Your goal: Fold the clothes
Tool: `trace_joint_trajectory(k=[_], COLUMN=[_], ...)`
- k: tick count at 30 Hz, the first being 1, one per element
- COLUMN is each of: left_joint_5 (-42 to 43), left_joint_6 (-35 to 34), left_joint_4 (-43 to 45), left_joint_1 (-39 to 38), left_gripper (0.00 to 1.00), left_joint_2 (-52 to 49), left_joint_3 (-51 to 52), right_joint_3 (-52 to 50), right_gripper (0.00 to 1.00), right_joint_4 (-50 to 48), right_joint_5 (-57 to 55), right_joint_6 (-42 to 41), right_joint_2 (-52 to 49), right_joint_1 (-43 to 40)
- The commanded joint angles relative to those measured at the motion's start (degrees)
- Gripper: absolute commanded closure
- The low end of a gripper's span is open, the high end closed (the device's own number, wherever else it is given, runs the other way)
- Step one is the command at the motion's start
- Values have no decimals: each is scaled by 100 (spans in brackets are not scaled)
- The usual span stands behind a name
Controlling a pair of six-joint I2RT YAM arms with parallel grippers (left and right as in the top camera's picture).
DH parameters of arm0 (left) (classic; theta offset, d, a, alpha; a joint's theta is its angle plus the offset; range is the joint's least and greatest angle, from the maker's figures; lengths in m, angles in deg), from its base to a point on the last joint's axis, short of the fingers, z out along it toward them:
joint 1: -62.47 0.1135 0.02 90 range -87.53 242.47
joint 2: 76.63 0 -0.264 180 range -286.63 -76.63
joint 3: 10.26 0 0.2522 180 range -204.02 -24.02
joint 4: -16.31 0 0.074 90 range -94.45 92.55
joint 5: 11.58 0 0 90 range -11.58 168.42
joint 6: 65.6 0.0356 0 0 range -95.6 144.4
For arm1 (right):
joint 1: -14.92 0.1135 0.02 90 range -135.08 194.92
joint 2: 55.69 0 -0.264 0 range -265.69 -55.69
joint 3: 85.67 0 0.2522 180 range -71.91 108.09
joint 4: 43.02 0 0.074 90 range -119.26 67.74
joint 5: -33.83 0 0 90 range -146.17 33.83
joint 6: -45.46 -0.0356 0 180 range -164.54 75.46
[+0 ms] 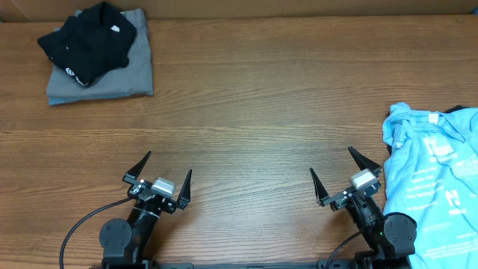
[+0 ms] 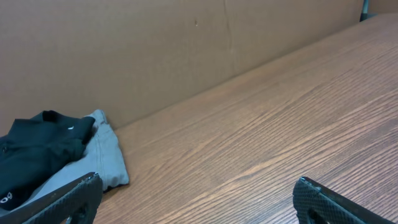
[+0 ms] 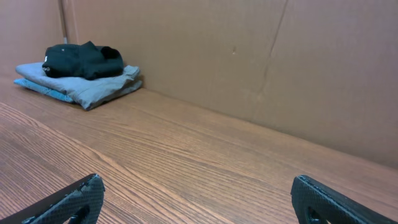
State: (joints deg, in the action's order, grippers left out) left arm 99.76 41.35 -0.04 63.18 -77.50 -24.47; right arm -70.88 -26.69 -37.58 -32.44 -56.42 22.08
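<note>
Two robot arms rose from the near edge of a wooden counter [image 1: 254,112], closest to the overhead camera. The left hand [image 1: 168,164] and the right hand [image 1: 331,160] both pointed away across the counter. Their jaws were spread fully wide, and neither held or touched anything.

A crumpled light blue T-shirt [image 1: 437,187] with white lettering lay at the right edge of the counter, partly cut off by the picture's border. It sat just beside the right hand, off to that hand's right, with its near part alongside the base of the right arm. Its long axis ran roughly from the near edge towards the far side, about parallel to the way the hand pointed. What looked like the collar was at the far end. Neither wrist camera showed it. The right arm was plainly the nearer, while the left hand was well apart from the shirt, across the middle of the counter.

In the far left corner, well away from both hands, a black garment [image 1: 88,37] rested on a folded grey garment [image 1: 112,75], near a brown cardboard wall [image 3: 249,62].

Folding of the blue shirt looked not yet begun. The likely next move was a sideways reach by the right hand for its nearest edge.
</note>
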Motion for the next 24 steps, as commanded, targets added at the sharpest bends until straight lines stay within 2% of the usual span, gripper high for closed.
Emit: trace_joint_trajectory(k=[1,7,10,12,15,18,24], left_joint_5=[153,413,273,-103,-623,-695,-691], left_joint_6=[76,-472,-592,-809,-916,-929,-1032], left_joint_4=[11,313,269,72,-498,-1126,-2371], left_joint_1=[-37,-37,-37,-37,-37,-37,-37], left_gripper=[0,0,0,0,0,0,0], left_joint_2=[50,50,50,26,-254,-807,-2640], left_joint_3=[15,-140,-542,-951,-1652,-2295,-3842], right_joint_3=[-57,4,376,726,1384,1971,3246], right_gripper=[0,0,0,0,0,0,0], right_joint_4=[-46,-208,-199,-55,673,1639,3180], right_joint_5=[48,103,146,164,-140,-496,-551], right_joint_6=[-192,-1412,-2090,-2201,-2188,-2052,-2070], right_joint_2=[50,50,50,44,-125,-612,-2378], right_joint_1=[7,7,7,7,4,4,4])
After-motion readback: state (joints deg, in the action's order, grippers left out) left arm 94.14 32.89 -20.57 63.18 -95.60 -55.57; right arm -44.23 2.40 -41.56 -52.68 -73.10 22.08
